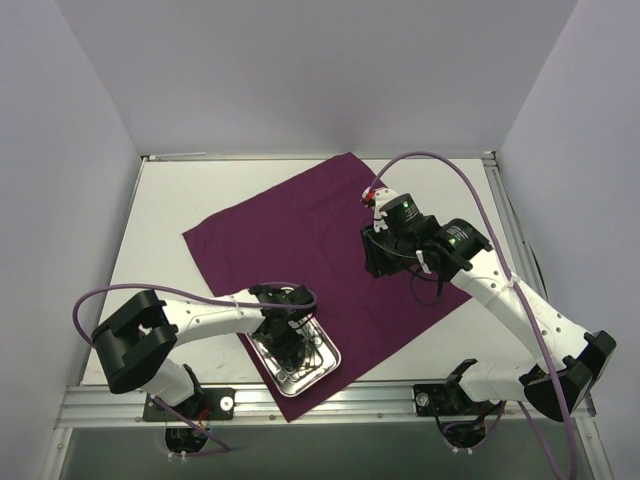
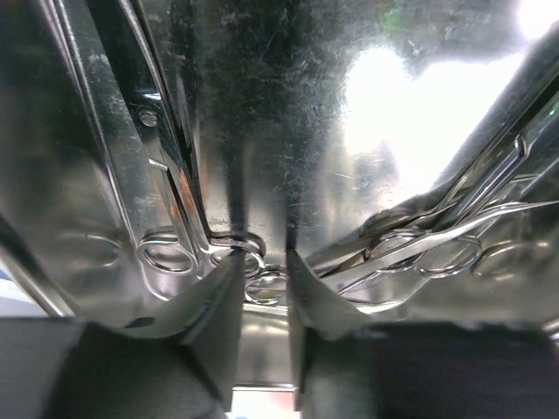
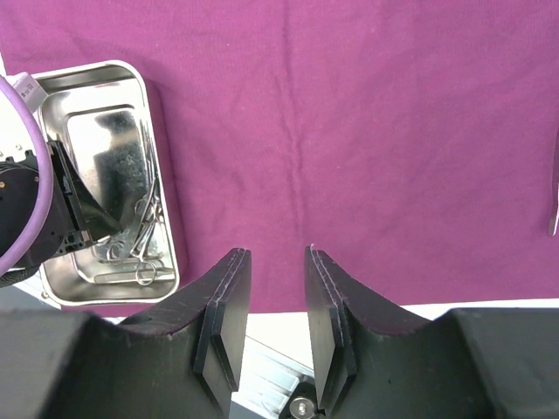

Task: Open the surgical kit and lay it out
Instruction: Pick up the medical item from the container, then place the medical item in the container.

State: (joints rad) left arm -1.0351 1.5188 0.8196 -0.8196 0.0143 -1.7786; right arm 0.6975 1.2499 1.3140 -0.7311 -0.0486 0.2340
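Note:
The dark purple cloth (image 1: 300,230) lies spread flat on the table, and fills most of the right wrist view (image 3: 349,131). The steel tray (image 1: 327,368) sits on the cloth's near corner. My left gripper (image 1: 290,345) reaches down into it. In the left wrist view the left gripper (image 2: 265,255) stands a narrow gap apart, with one ring handle (image 2: 266,286) lying between the fingers. More ring-handled instruments (image 2: 419,249) lie to the right, and a long one (image 2: 166,175) to the left. My right gripper (image 1: 384,262) hovers over the cloth, open and empty (image 3: 278,253).
The right wrist view shows the tray (image 3: 87,74) with its instruments (image 3: 144,223) and the left arm's dark wrist (image 3: 48,218) inside it. A thin metal piece (image 3: 554,201) lies on the cloth at that view's right edge. White walls close in the table.

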